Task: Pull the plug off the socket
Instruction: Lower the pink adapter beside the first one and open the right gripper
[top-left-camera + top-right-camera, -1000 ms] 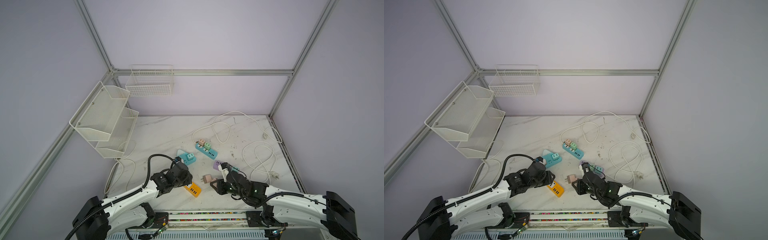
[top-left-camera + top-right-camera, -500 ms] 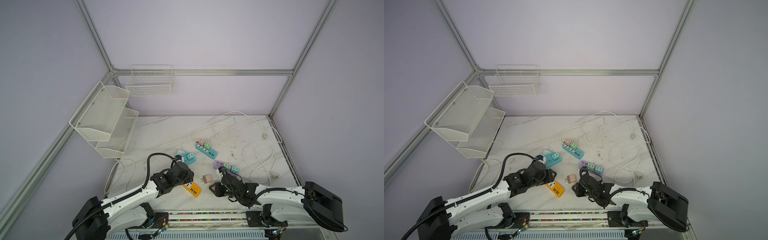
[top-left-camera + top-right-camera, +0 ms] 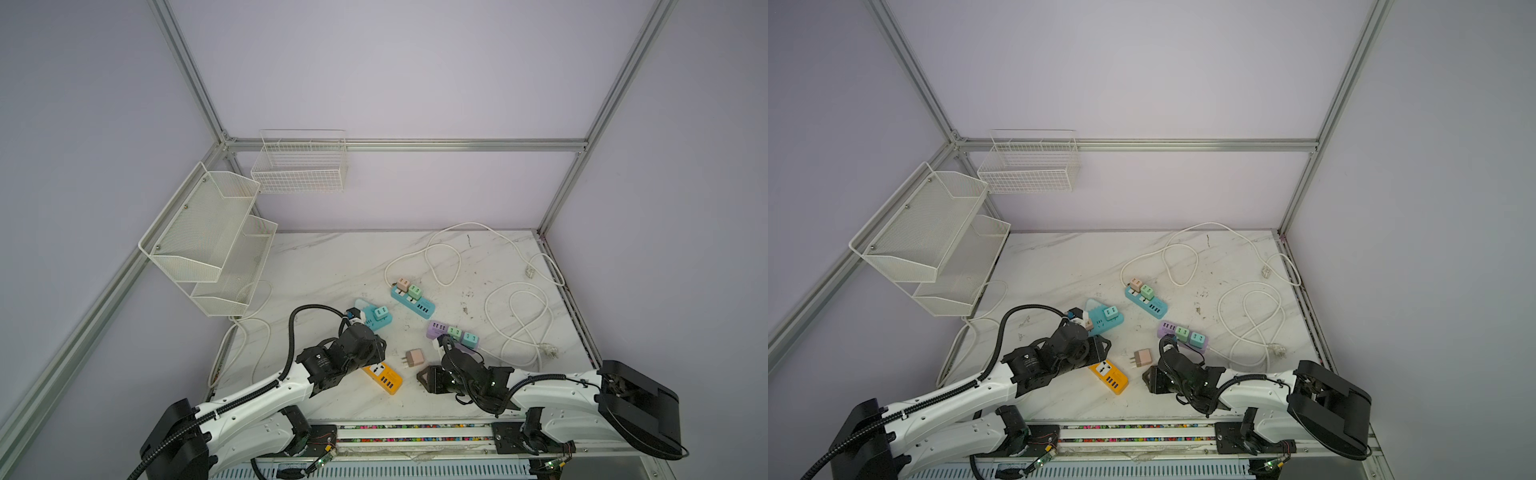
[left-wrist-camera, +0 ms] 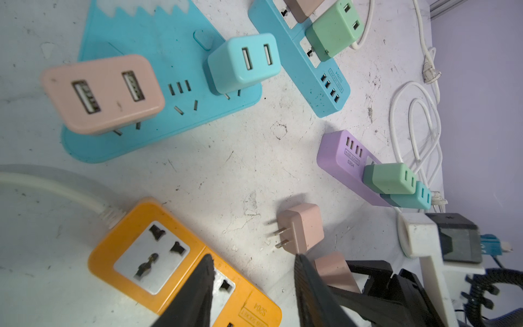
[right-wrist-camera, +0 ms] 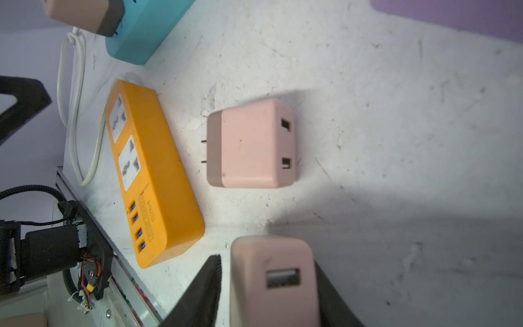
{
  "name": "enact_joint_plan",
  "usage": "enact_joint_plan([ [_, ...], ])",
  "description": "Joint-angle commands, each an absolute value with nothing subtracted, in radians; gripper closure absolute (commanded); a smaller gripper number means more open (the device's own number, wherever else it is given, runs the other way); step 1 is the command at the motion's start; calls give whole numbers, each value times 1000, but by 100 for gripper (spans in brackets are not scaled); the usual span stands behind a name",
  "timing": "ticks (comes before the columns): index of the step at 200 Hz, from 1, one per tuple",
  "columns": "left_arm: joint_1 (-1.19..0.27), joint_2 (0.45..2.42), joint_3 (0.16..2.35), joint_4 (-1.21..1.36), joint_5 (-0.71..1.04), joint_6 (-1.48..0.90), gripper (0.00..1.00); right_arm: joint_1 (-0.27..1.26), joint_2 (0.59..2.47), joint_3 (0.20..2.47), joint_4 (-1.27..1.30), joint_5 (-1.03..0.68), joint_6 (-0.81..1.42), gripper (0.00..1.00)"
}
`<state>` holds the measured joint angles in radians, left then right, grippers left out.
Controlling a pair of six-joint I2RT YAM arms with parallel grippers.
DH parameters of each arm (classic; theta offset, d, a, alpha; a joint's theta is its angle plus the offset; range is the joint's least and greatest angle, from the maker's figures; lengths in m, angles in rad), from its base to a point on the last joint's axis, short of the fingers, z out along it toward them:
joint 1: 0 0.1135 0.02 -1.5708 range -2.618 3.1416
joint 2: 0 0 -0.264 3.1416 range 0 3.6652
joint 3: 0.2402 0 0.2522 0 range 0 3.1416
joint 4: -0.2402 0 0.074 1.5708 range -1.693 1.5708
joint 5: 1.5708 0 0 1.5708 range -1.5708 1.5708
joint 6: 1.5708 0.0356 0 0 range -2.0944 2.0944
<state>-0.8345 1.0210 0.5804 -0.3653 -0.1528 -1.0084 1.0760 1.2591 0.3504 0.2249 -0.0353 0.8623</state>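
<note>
my right pincer (image 5: pixel 266 262) stands open around a pink plug (image 5: pixel 273 283) — bare surface shows between one jaw and its side, so i judge it rests on the table (image 5: pixel 396 141), not in my grip. my left pincer (image 4: pixel 254 257) is open and empty, one tip over the orange strip (image 4: pixel 107 254), likely to steady it — its sockets (image 4: pixel 150 254) are bare, and a second pink plug (image 4: pixel 304 226) lies loose just beside.
</note>
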Motion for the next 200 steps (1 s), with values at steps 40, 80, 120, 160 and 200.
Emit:
enact_joint_plan([
  [40,-839,1032,630,-355,-165,-968,51,1071,1222,420,34,51,844,37],
  [80,-838,995,646,-383,-204,-938,48,1071,1168,473,-91,96,824,31],
  [120,-825,958,686,-431,-242,-887,45,1071,1196,587,-136,99,692,30],
  [160,-813,930,711,-455,-256,-852,43,1072,1283,728,-161,103,564,29],
  [200,-795,918,730,-526,-289,-831,42,1072,1408,884,-159,106,437,29],
])
